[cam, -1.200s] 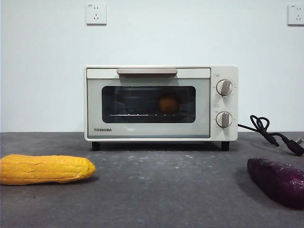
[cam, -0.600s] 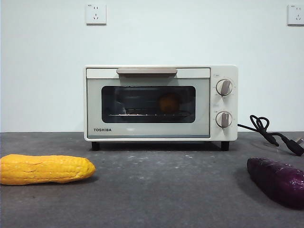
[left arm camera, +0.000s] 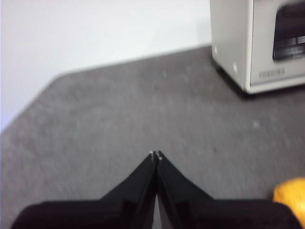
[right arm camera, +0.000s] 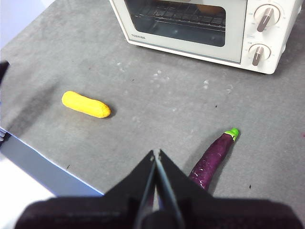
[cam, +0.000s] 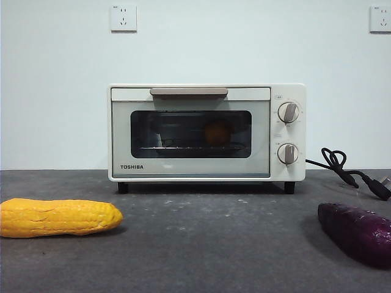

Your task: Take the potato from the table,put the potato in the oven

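The potato (cam: 217, 133) sits inside the oven (cam: 206, 132), a dim orange shape behind the dark glass of the closed door, resting on the wire rack toward the knob side; its outline is hard to make out through the tint. On the tabletop (cam: 201, 244) in front lie a corn cob (cam: 58, 217) and a purple eggplant (cam: 357, 232), the latter cut off at the front view's edge. Both arms hang back from the oven: the left pincer (left arm camera: 156, 156) has its jaws pressed together, empty, and the right pincer (right arm camera: 156, 155) is likewise closed on nothing above the eggplant (right arm camera: 213, 159). A black cord (cam: 351, 173) trails beside the oven.
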{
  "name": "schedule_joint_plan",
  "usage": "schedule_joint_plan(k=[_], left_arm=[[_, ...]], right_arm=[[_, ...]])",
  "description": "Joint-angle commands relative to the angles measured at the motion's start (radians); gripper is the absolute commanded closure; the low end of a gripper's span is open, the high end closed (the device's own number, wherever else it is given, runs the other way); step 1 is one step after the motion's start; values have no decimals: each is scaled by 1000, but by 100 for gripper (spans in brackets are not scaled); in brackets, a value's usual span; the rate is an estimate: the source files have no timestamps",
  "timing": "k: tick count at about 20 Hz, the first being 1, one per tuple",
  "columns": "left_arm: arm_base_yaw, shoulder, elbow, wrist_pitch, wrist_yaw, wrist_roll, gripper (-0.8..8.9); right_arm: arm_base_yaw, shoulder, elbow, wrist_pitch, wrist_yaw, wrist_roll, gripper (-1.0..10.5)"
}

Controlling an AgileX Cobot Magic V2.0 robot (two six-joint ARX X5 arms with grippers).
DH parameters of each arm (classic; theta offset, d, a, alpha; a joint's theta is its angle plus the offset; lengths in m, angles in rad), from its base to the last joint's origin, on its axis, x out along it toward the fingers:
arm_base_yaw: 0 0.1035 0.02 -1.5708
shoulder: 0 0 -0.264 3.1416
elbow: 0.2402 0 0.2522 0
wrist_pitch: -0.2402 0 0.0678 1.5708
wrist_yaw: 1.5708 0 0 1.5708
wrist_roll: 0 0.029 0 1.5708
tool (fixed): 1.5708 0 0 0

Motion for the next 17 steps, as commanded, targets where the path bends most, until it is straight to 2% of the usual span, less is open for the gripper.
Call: schedule_joint_plan(k=[1, 2, 15, 17], left_arm=[[2, -3, -15, -5, 3, -25, 817], [2, -3, -15, -3, 3, -53, 817], [2, -3, -15, -2, -3, -52, 817], [2, -3, -15, -2, -3, -52, 817]], right_arm=[[2, -2, -1, 4, 3, -3, 946], [1, -2, -1, 4, 3, -3, 946], [2, -2, -1, 5, 3, -3, 946], [1, -2, -1, 3, 3, -24, 946]])
